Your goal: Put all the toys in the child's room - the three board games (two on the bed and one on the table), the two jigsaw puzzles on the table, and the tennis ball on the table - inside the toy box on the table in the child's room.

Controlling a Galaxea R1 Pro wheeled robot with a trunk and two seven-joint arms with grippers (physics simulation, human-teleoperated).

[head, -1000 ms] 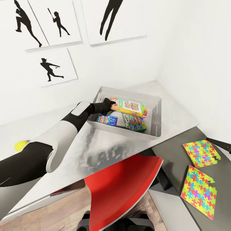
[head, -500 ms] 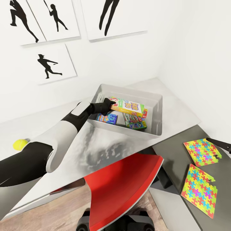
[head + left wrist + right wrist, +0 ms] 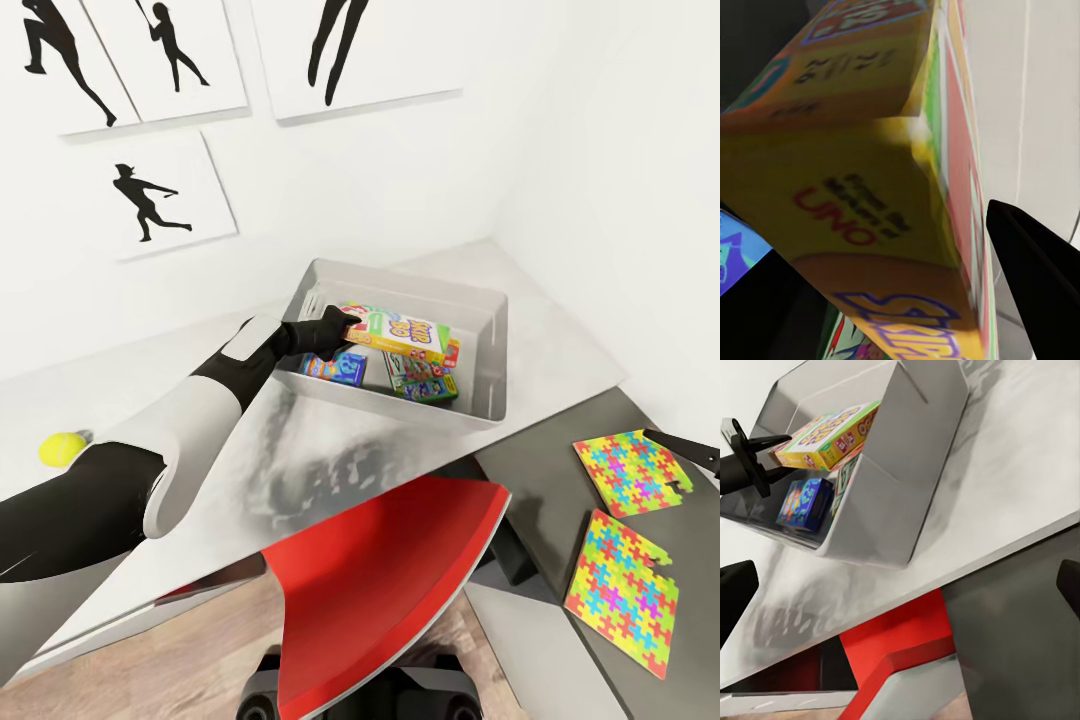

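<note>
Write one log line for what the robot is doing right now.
left hand: holding yellow-green SKIP BO game box | over: light grey toy box | outside: two multicoloured puzzle sheets, yellow-green ball

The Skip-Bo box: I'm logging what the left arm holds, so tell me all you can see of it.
The Skip-Bo box is a flat cardboard-looking rectangle with a white and green face, yellow sides and ends; the left wrist view shows UNO printed on a yellow side. The left tool grips one end, holding it tilted inside the grey bin, above a blue box and a green box. Whether it touches them cannot be told.
</note>
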